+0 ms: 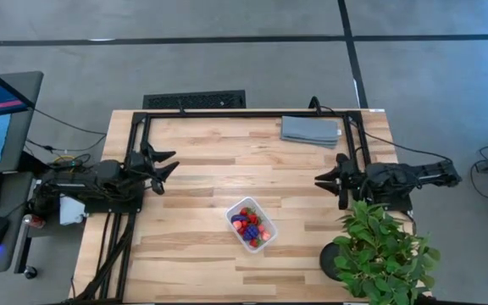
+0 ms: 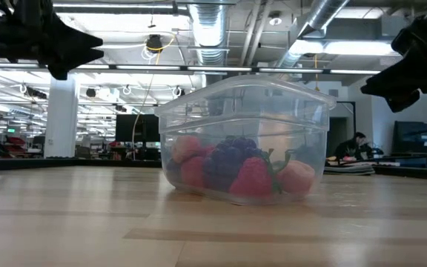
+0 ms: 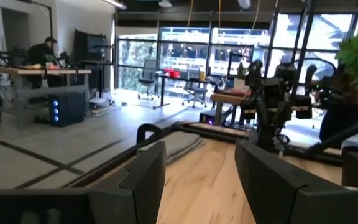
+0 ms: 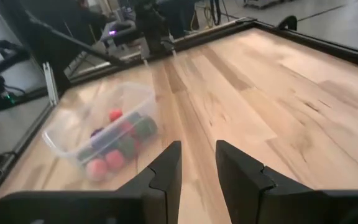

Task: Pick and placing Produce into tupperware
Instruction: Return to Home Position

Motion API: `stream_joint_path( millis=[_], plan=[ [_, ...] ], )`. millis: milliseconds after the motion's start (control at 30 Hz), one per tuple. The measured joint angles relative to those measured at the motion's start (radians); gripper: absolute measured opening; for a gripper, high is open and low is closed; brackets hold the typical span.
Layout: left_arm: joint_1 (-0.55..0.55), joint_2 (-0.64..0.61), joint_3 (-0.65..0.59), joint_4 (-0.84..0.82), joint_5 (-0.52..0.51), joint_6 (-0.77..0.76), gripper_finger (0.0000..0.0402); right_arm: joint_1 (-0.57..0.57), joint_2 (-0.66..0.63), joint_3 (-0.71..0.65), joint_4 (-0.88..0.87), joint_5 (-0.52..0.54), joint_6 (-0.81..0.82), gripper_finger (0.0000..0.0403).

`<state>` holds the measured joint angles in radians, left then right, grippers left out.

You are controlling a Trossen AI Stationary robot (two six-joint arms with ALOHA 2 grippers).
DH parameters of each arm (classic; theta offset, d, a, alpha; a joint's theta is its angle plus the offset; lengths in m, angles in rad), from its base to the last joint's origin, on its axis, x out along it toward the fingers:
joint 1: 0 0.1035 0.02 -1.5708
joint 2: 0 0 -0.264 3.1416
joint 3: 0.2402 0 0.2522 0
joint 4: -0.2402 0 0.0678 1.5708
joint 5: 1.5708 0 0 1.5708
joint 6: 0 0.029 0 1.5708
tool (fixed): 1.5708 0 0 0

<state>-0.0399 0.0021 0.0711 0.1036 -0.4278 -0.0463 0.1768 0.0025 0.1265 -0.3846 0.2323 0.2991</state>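
The clear tupperware (image 1: 252, 224) (image 2: 243, 137) (image 4: 98, 127) stands on its base on the wooden table, a little right of the middle and toward the near edge. The produce (image 1: 249, 223) (image 2: 236, 170) (image 4: 114, 146), red, pink and dark purple pieces, lies heaped inside it. My left gripper (image 1: 169, 165) (image 3: 201, 180) hovers at the table's left side, open and empty, pointing across the table. My right gripper (image 1: 320, 180) (image 4: 197, 168) hovers at the right side, partly closed with nothing between its fingers, tipped slightly down toward the tupperware.
A folded grey cloth (image 1: 310, 130) lies at the far right. A green potted plant (image 1: 384, 250) stands at the near right corner, close beside my right arm. Black frame rails (image 1: 134, 135) run along the table's far and side edges. Bare wood lies between the grippers.
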Motion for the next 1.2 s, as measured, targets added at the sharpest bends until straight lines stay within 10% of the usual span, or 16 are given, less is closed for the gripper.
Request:
stream_joint_path(
  millis=[1200],
  plan=[
    [0.0,0.009,0.006,-0.258,0.023,0.039,0.0183,0.0,0.0,0.001,-0.022,0.001,-0.101,0.0122]
  ],
)
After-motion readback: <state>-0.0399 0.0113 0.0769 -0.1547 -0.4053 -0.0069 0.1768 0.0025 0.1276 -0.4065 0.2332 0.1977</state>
